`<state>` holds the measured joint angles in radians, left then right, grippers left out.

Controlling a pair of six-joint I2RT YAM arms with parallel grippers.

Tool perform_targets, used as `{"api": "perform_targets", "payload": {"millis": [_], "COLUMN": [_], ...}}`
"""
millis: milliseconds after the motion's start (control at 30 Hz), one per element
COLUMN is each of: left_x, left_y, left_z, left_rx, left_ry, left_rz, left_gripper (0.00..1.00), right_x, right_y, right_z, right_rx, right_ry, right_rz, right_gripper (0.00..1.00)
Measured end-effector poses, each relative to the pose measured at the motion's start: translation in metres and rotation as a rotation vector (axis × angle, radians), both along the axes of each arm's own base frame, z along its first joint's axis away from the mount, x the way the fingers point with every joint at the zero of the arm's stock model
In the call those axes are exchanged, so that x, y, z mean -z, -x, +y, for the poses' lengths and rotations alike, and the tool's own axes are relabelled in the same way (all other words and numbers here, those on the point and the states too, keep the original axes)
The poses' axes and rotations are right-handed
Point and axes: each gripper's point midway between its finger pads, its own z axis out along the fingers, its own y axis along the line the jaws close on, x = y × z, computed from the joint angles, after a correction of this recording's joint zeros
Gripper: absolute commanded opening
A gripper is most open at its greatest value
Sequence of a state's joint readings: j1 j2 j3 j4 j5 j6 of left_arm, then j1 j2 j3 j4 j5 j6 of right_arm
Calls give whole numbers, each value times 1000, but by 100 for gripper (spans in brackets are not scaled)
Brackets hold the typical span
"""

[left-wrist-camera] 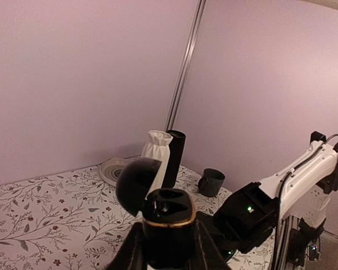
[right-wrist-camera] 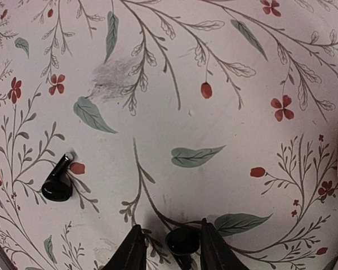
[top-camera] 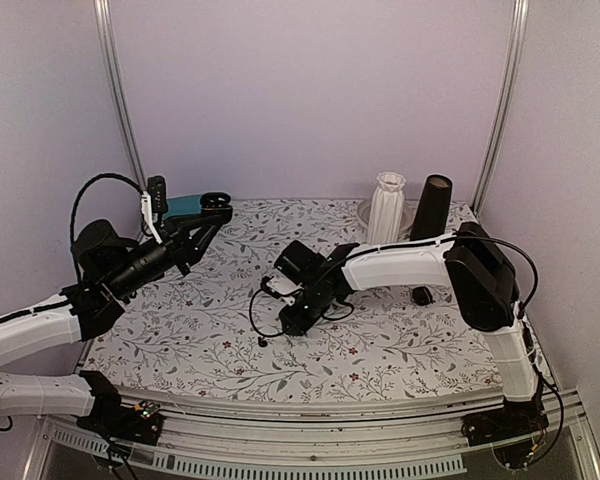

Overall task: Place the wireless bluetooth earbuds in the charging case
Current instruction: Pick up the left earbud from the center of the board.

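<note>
Left hand [left-wrist-camera: 169, 253] is clamped on the case [left-wrist-camera: 169, 236], low on the body. It holds the case up off the table [right-wrist-camera: 225, 101], lid [left-wrist-camera: 136, 180] swung open, open top facing up.

Right hand [right-wrist-camera: 172, 247] is down at the table, fingers [right-wrist-camera: 132, 250] either side of the first earbud [right-wrist-camera: 183, 239]. Can't tell if the bud is pinched or just straddled.

Second earbud [right-wrist-camera: 57, 183] lies loose on the table, well apart, off to the left in the right wrist view.

Handling guess:
- The buds are tiny, light, glossy hard plastic, so an off-centre pinch will likely squirt one out sideways.
- Take each bud across its fat body, not the stem, with a gentle squeeze.
- The case looks smooth and rounded too, so it could twist in the grip if pushed on.
- The low grip on the case body looks right, since it leaves the hinge and the opening free.
</note>
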<state>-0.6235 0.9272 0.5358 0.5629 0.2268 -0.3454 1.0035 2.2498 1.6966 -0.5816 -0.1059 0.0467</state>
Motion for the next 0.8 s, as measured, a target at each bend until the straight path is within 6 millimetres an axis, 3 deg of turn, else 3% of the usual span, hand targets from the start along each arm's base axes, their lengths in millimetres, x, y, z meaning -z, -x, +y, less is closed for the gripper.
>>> {"api": "perform_targets", "payload": {"millis": [667,800], "left_x": [0,0], "left_y": [0,0], "left_z": [0,0], "left_rx": [0,0], "left_ry": [0,0], "left_rz": [0,0], "left_gripper": [0,0], "right_x": [2,2], "right_y": [-1,-1], "right_z": [0,0], "right_rx": [3,2], "right_ry": [36,37], "right_rz": [-38,-38], "right_gripper": [20,12]}}
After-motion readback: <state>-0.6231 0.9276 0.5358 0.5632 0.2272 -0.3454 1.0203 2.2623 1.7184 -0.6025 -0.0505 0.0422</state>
